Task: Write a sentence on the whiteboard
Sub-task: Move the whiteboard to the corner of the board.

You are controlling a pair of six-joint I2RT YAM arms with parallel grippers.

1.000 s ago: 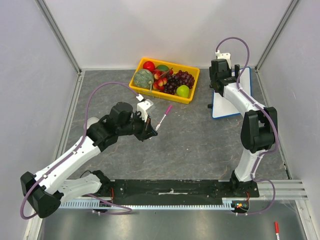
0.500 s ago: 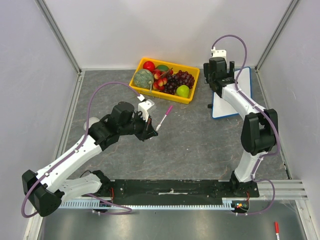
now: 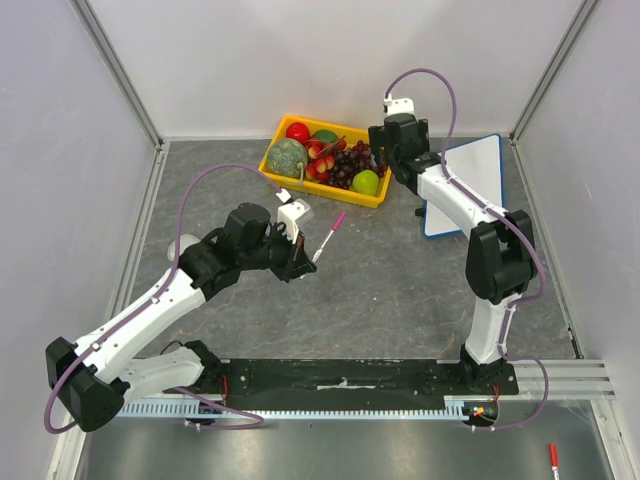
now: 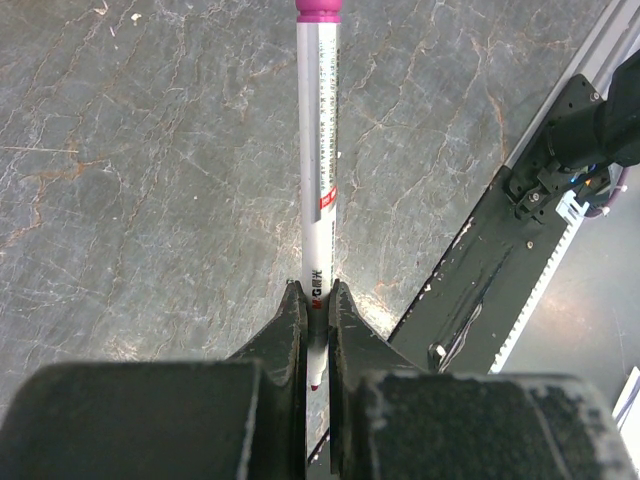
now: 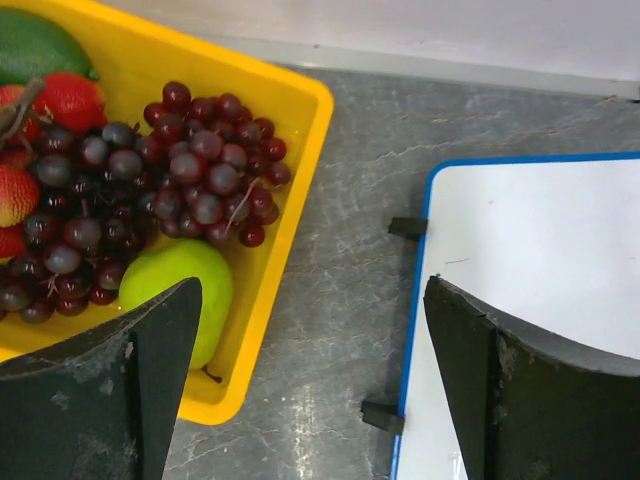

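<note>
- My left gripper (image 4: pixel 312 298) is clamped on the marker (image 4: pixel 318 150). In the top view its pink cap points toward 1 o'clock.
- My right gripper (image 5: pixel 312 310) has its jaws wide apart, holding nothing, above the gap between the yellow basket (image 5: pixel 290 190) and the whiteboard (image 5: pixel 540 240).
- The whiteboard sits at 2 o'clock on the table (image 3: pixel 380 300), its long axis running 6 to 12 o'clock.

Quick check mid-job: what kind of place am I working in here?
Probably a lab test cell, not a home: two arms bolted to a rail, plain white walls on metal framing, and staged props, a fruit basket and a whiteboard.
</note>
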